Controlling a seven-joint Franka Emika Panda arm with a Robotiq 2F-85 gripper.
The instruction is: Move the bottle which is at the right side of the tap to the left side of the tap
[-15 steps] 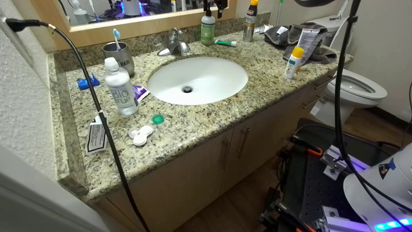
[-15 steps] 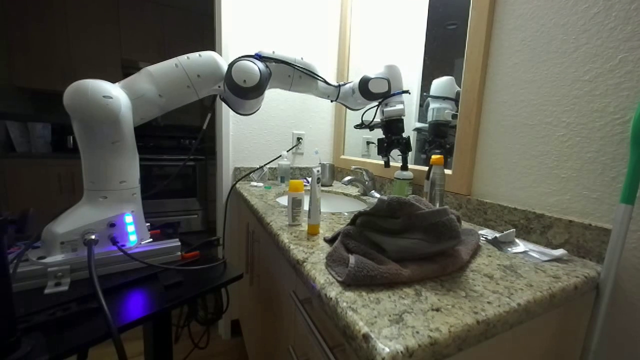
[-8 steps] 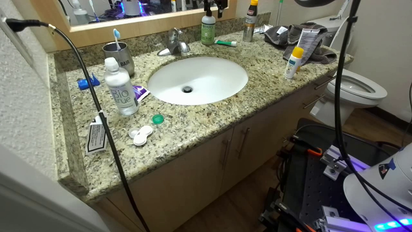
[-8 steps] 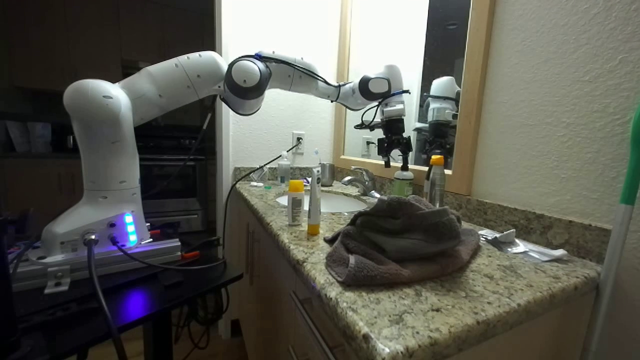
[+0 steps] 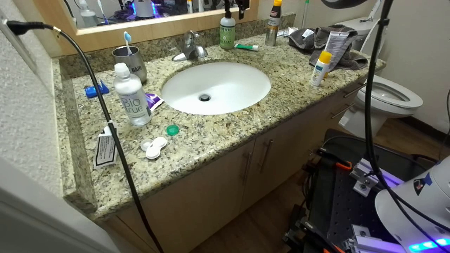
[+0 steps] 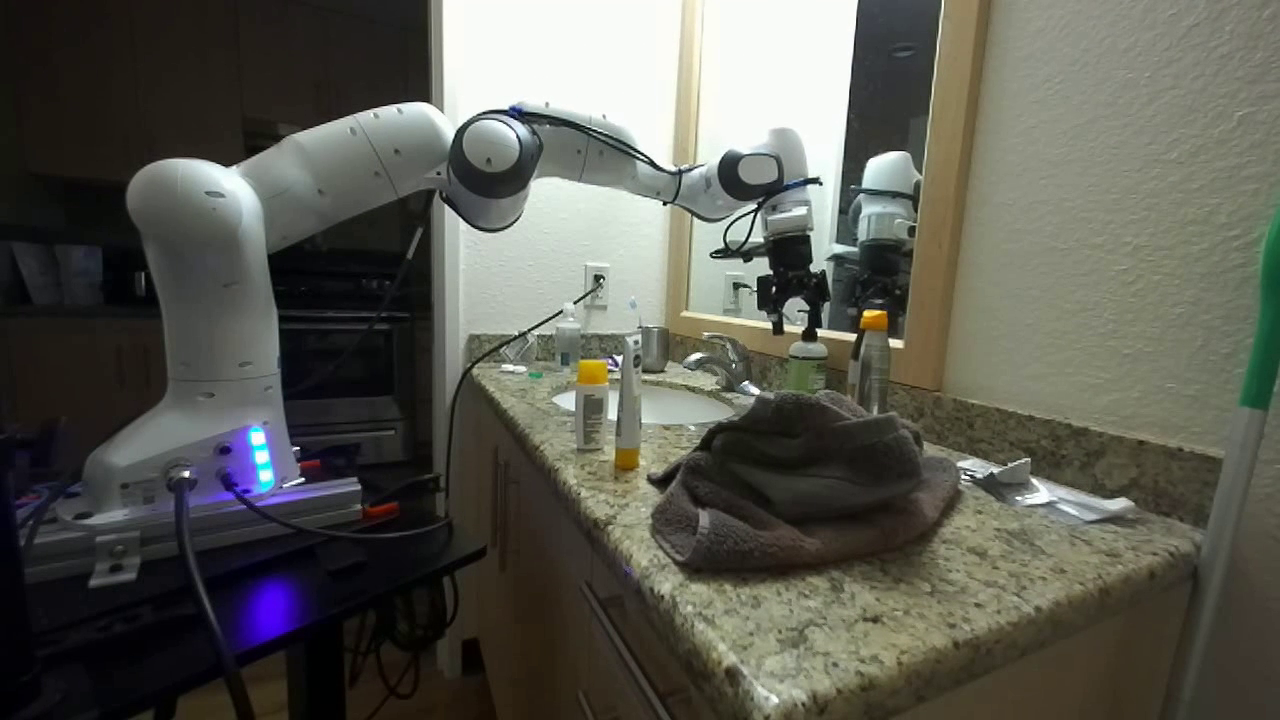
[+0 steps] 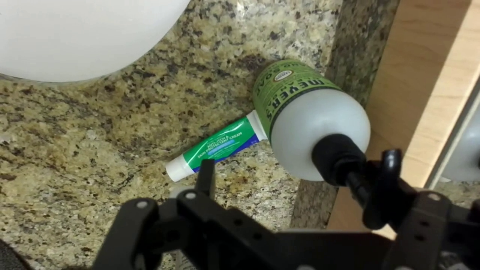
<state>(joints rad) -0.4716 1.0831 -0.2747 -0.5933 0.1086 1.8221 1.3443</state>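
Fingers wide, I see the Meyer's soap bottle upright below, near the back edge of the surface, right of the tap, its pump crowding the rear finger, contact unclear.

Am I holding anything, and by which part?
Nothing: the gripper stands open beside the pump of the green bottle; whether they touch can't be told.

Top edge of an exterior view cut off most of the gripper. In an exterior view, towel hid foot of bottle. Wrist view cropped the basin at upper left; black pump top blended into a finger, contact could not be determined.
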